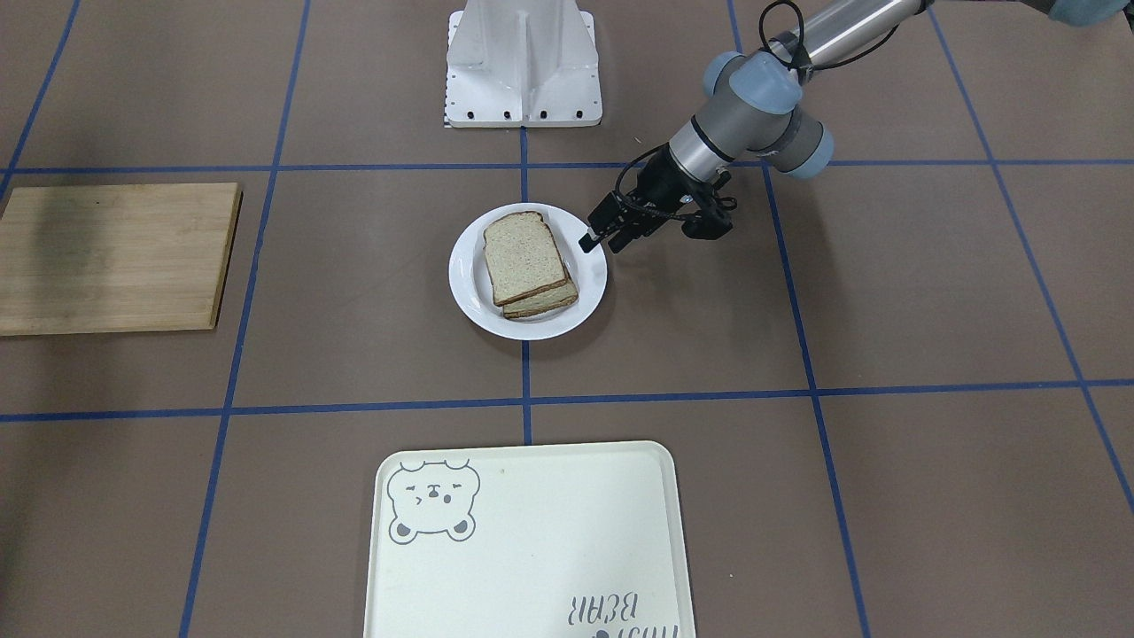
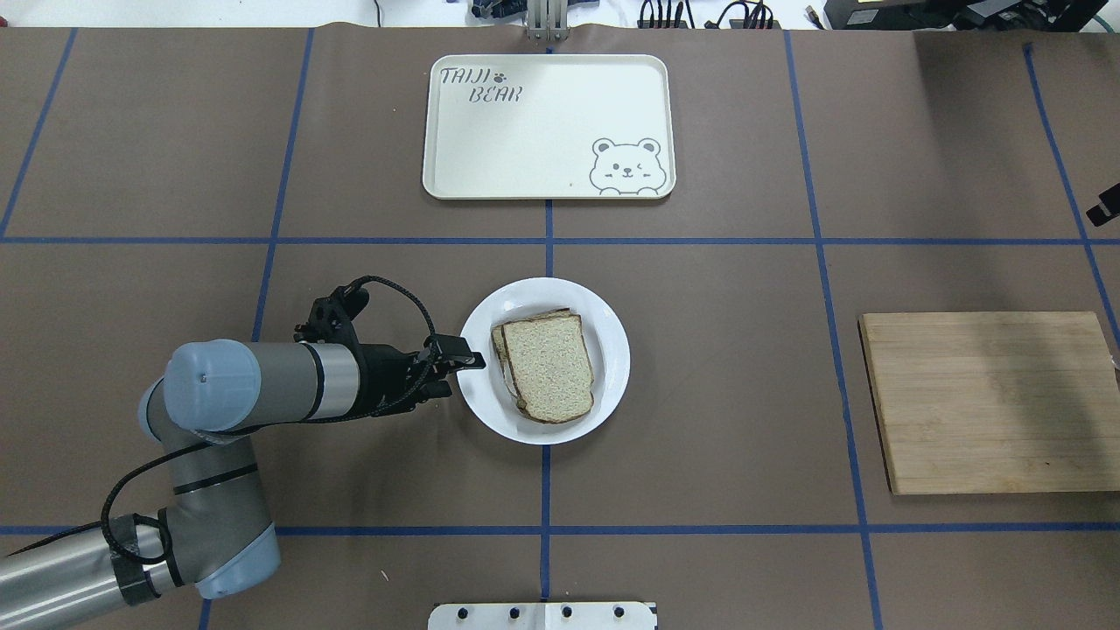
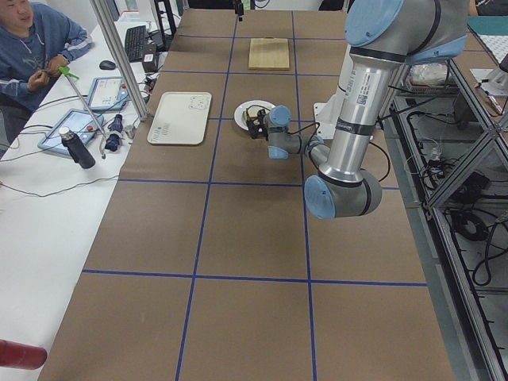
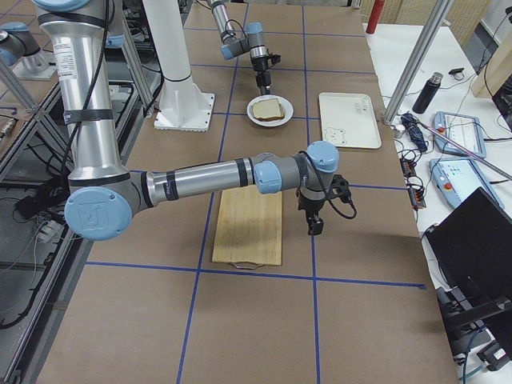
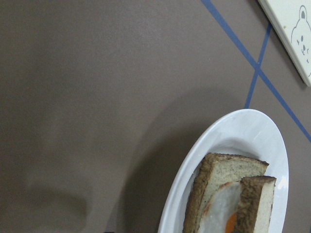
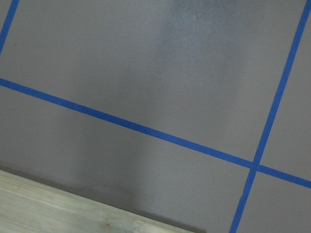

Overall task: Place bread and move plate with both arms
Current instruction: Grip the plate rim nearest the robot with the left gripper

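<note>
The plain bread slice (image 1: 523, 255) (image 2: 549, 367) lies on top of a second slice bearing a fried egg (image 5: 228, 213), both on the round white plate (image 1: 469, 283) (image 2: 608, 328) at the table's middle. My left gripper (image 1: 601, 241) (image 2: 462, 366) is low at the plate's rim on the robot's left side and looks open and empty; its fingers do not show in the left wrist view. My right gripper (image 4: 315, 226) hangs over bare table beside the wooden board, and only a black tip shows at the overhead view's right edge (image 2: 1104, 203). I cannot tell whether it is open or shut.
A cream tray with a bear drawing (image 2: 542, 131) (image 1: 532, 549) lies beyond the plate on the operators' side. A wooden cutting board (image 2: 989, 402) (image 1: 111, 257) lies on the robot's right. The robot's white base (image 1: 523, 71) stands behind the plate.
</note>
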`<move>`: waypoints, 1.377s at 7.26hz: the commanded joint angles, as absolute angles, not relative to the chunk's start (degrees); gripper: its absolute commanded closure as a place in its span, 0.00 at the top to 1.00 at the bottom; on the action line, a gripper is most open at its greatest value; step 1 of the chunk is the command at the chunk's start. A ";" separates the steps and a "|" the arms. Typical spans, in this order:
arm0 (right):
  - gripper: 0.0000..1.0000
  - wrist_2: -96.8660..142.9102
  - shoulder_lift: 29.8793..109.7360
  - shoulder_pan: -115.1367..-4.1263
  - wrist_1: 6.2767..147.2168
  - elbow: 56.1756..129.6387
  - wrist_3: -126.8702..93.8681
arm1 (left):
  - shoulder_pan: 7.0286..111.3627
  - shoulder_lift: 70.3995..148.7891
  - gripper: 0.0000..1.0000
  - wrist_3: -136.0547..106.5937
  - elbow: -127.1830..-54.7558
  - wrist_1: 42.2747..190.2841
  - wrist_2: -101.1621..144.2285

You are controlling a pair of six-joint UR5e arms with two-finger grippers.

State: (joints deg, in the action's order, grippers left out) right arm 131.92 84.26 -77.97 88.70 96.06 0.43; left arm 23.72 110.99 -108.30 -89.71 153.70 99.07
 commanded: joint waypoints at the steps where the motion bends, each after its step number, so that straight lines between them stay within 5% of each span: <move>1: 1.00 131.92 84.37 -77.87 89.21 97.03 0.35 | 22.86 111.53 0.60 -108.37 -89.21 153.72 99.05; 4: 1.00 131.92 84.46 -77.96 89.38 97.47 0.35 | 22.24 111.62 0.59 -108.37 -88.51 153.72 99.05; 6: 1.00 132.01 84.20 -77.61 93.06 100.10 0.26 | 22.15 111.97 0.46 -108.46 -88.59 153.72 99.05; 10: 1.00 132.01 84.20 -77.61 93.16 100.11 0.26 | 21.54 112.06 0.38 -108.54 -87.90 155.55 99.05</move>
